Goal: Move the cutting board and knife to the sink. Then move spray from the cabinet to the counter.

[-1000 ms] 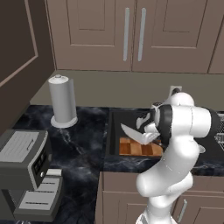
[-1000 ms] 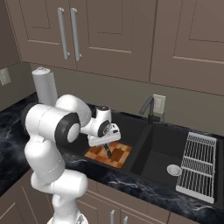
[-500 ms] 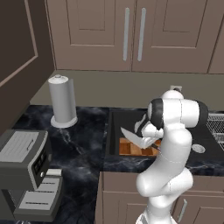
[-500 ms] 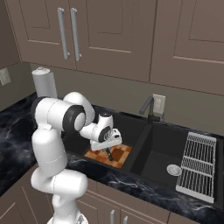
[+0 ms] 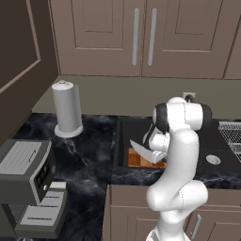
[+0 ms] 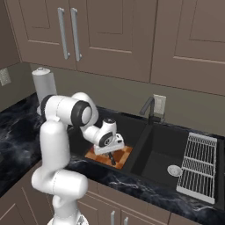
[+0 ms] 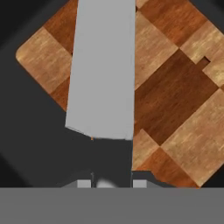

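Wooden cutting board (image 7: 175, 100) lies in the sink (image 6: 151, 151). My gripper (image 7: 111, 183) is nearly closed on the dark handle of the knife (image 7: 104, 70), blade over the board. Risk: if released while apparently above the board, the knife may bounce or slide.

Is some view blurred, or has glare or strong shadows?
Left base view: sharp, flat even light, no glare on the counter. Right base view: soft shadow inside the sink. Hand view: the knife blade is flat grey, without reflection, over the slightly soft cutting board.
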Available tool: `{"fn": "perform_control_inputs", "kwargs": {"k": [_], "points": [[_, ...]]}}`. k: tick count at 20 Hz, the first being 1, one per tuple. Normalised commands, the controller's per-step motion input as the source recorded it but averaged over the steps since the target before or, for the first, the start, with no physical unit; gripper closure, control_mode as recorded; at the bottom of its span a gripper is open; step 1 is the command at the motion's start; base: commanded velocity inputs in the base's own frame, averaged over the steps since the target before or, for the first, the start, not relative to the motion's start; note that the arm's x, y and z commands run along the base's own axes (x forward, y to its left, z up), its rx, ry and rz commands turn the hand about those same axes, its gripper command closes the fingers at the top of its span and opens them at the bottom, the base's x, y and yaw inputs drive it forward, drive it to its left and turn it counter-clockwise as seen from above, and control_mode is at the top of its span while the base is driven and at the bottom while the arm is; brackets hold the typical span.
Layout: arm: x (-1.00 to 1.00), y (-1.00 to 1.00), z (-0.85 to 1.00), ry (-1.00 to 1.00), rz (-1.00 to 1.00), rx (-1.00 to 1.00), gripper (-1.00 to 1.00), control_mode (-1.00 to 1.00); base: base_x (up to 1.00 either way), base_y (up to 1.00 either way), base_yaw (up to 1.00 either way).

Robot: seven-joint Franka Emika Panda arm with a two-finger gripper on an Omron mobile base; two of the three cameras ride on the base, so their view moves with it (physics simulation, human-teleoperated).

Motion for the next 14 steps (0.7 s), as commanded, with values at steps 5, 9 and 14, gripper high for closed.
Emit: {"fn": "perform_control_inputs", "kwargs": {"k": [5, 9, 14], "points": [[0.19, 0.0, -0.3, 0.0, 0.0, 0.01, 1.0, -1.0, 0.0, 0.0, 0.0], [0.15, 0.0, -0.26, 0.0, 0.0, 0.0, 1.0, -1.0, 0.0, 0.0, 0.0], [0.13, 0.0, -0.27, -0.04, 0.0, 0.0, 1.0, -1.0, 0.0, 0.0, 0.0]]}}
